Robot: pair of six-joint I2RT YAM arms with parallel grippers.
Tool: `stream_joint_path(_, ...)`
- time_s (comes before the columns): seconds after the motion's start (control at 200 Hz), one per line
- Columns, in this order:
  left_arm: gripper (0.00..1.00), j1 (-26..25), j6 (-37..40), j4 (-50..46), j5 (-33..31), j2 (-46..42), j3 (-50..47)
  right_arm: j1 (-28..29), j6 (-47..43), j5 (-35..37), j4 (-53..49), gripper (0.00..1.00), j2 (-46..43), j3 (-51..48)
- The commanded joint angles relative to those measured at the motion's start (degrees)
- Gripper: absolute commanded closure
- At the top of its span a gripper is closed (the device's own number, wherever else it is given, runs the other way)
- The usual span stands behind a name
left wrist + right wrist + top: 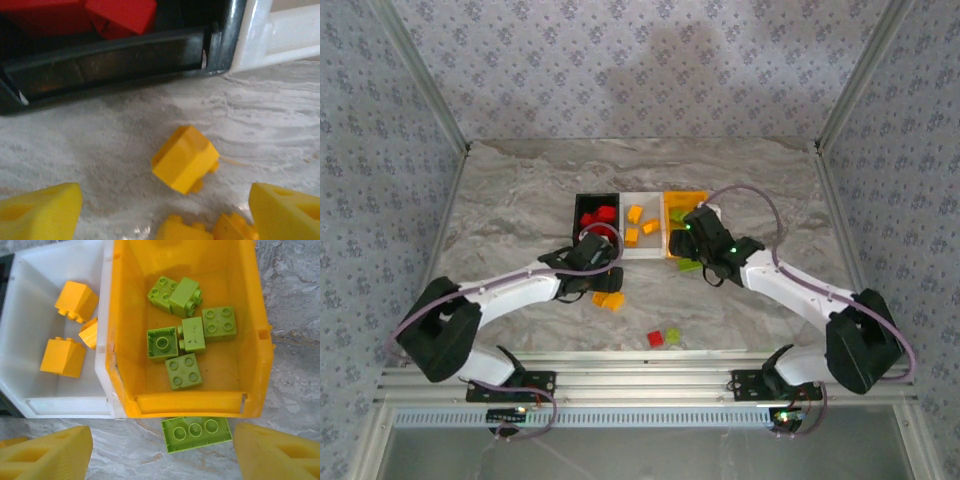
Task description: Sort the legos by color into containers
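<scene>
Just outside the near wall of the orange plastic bin [190, 404], a long lime green studded brick [196, 433] lies flat on the marble bench [300, 390]. Its long axis runs across the gap of the right arm's released jaws. The left jaws, likewise spread, frame a small orange-yellow brick [185, 159] before the black plastic bin [110, 62]. The top view adds a stray red brick [655, 338] nearer the front edge.

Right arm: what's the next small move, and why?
Probably lower the right gripper straight down and close on the lime green brick. It lies studs down on the table, just outside the near wall of the orange bin, with the jaws open either side of it. That bin already holds other green bricks. The wall is close, so descend slowly.
</scene>
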Motion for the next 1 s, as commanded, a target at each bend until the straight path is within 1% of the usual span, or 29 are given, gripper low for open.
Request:
stream_joint_path(0.0, 0.16, -0.64, 3.24, 3.39, -5.45, 3.28, 2.32, 0.32, 1.35, 1.90, 1.06, 0.23, -3.80, -1.04)
stream_joint_path(0.095, 0.19, -0.69, 3.71, 4.41, -6.40, 6.53, 2.88, 0.11, 1.26, 2.43, 0.68, 0.23, -5.71, -1.56)
stream_joint_path(0.22, 0.25, -0.76, 3.37, 5.28, -5.22, 9.91, 3.84, -0.14, 1.06, 3.02, 0.29, 0.23, -7.72, -2.03)
stream_joint_path(0.33, 0.33, -0.99, 2.73, 6.08, -3.90, 11.02, 3.52, -0.38, 1.09, 3.27, -0.01, 0.22, -9.15, -2.46)
stream_joint_path(0.465, 0.48, -1.63, 1.95, 6.01, -3.09, 10.68, 2.66, -0.86, 1.08, 3.43, -0.34, 0.22, -10.21, -2.52)
stream_joint_path(0.595, 0.57, -2.11, 1.11, 5.52, -3.03, 8.77, 1.43, -1.11, 1.36, 3.47, 0.09, 0.22, -10.50, -3.06)
stream_joint_path(0.72, 0.60, -2.62, 0.58, 4.08, -3.25, 5.60, 1.14, -1.24, 1.58, 3.62, 0.21, 0.22, -10.51, -3.48)
stream_joint_path(0.81, 0.61, -3.24, 0.25, 2.39, -2.97, 2.30, 2.05, -1.42, 1.92, 3.71, 0.04, 0.22, -10.68, -3.78)
stream_joint_path(0.994, 0.61, -5.68, -0.20, -1.40, -2.34, -4.57, 6.90, -1.58, 2.87, 4.08, 0.05, 0.22, -12.84, -5.60)
